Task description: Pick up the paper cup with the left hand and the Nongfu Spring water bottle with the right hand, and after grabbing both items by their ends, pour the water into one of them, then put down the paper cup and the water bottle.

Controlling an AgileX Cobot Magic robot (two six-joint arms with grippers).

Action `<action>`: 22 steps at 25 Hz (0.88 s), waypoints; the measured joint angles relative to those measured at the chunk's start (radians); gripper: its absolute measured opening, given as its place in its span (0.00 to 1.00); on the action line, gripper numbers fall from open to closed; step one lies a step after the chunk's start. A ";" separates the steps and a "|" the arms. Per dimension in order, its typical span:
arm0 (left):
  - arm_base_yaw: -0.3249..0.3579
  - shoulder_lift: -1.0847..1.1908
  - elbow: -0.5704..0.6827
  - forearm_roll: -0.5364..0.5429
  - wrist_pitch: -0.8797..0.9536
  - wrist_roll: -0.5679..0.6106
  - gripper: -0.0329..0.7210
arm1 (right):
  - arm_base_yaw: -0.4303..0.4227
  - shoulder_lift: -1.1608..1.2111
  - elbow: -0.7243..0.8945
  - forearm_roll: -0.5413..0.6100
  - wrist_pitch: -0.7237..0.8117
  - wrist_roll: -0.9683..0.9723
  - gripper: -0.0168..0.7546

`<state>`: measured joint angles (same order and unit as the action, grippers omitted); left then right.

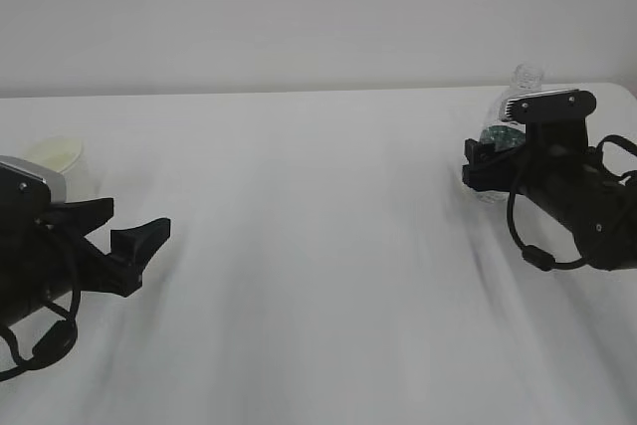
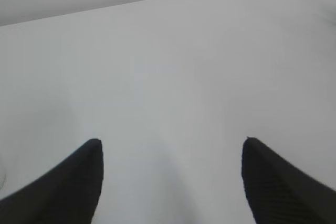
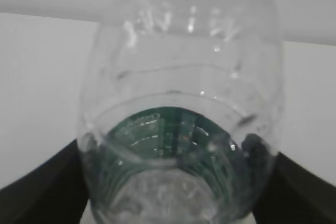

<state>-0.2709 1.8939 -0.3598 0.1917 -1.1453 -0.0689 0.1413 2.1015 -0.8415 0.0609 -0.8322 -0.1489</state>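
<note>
The white worktop (image 1: 318,246) fills most of the exterior view and meets a pale wall at the back. On it, the left hand (image 1: 124,246) lies low at the left edge, its arm coming in from the lower left corner and its fingers (image 1: 139,238) pointing to the right and a little forward, across the bare surface. These fingers are spread wide and hold nothing; the left wrist view shows only the two dark tips (image 2: 73,182) with empty worktop between them. The right hand (image 1: 488,168) comes in from the right edge and reaches toward the left, with a black camera bar on top of its wrist. Its fingers stand at both sides of the water bottle (image 1: 506,136), low on the body, but whether they press on it I cannot tell. The bottle stands upright at the far right of the worktop, its long axis vertical and its open neck pointing up above the hand. The right wrist view shows what the exterior view hides: the clear ribbed wall from very near, the dark green label (image 3: 173,140), and a dark finger (image 3: 42,187) on each side. The paper cup (image 1: 65,166) stands upright just behind the left hand, at the left edge, its mouth up; the hand covers its lower part, and the left wrist view does not show it clearly.
</note>
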 joint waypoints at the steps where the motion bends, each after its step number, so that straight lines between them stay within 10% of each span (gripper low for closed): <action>1: 0.000 0.000 0.000 0.000 0.000 0.000 0.82 | 0.000 0.000 0.002 0.000 -0.005 0.000 0.87; 22: 0.000 0.000 0.000 -0.015 0.000 0.000 0.82 | 0.000 -0.176 0.210 -0.002 0.000 0.000 0.86</action>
<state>-0.2709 1.8939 -0.3598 0.1764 -1.1453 -0.0689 0.1413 1.9260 -0.6318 0.0588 -0.8325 -0.1489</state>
